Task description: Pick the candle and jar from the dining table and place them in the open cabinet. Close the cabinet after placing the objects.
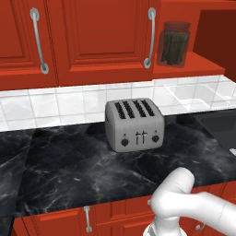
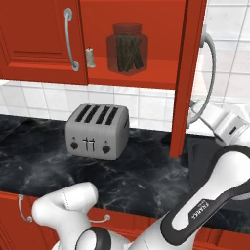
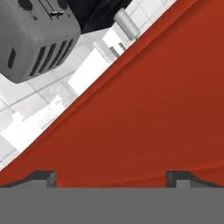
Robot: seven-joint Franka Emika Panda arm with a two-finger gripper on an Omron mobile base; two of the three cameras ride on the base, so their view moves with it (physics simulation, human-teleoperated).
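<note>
The jar [image 2: 128, 49], clear glass with dark contents, stands on the red shelf of the open cabinet [image 2: 151, 78]. The small pale candle [image 2: 90, 57] stands on the same shelf to its left. The left base view shows the jar [image 1: 174, 44] on the shelf at upper right. The cabinet's open door [image 2: 188, 73] stands edge-on, its curved silver handle [image 2: 211, 63] facing right. My hand's white body [image 2: 225, 123] sits just right of that door, below the handle. My gripper [image 3: 111, 178] is open and empty, its fingertips [image 3: 43, 177] close against the red door face. The dining table is out of view.
A grey four-slot toaster [image 1: 133, 123] stands on the black marble counter [image 1: 69, 166] below the cabinet. A dark sink [image 2: 207, 161] lies at the counter's right. Closed red wall doors [image 1: 27, 37] hang to the left, and red base cabinets [image 1: 106, 216] sit below.
</note>
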